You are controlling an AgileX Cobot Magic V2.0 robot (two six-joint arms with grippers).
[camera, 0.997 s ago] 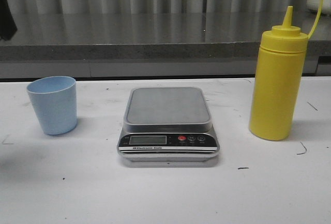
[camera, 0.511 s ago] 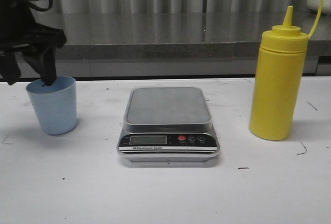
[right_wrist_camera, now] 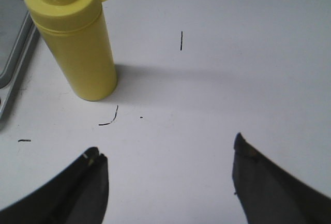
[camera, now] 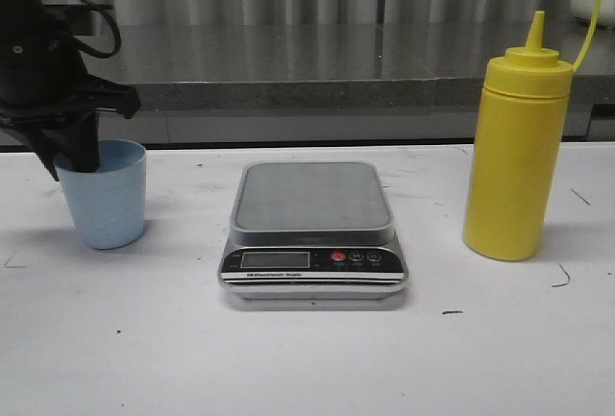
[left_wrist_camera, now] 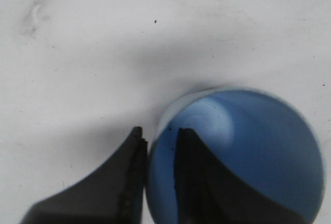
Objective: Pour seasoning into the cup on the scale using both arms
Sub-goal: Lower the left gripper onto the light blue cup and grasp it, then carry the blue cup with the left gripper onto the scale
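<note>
Left gripper [left_wrist_camera: 158, 136] pinches cup [camera: 103, 193] wall, one finger inside; right gripper [right_wrist_camera: 168, 149] spread wide near bottle [right_wrist_camera: 75, 43].

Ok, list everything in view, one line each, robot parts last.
cup: one, light blue, on the table left of the scale, upright.
scale: one, silver with black front panel, table centre, platform bare.
bottle: one, yellow, right of the scale, upright.
table: one, white, under all.
shelf: one, grey, behind the table.
left tool: one, black, fingers astride the cup's rim, one inside, one outside.
right tool: one, black, open above bare table beside the bottle.
</note>
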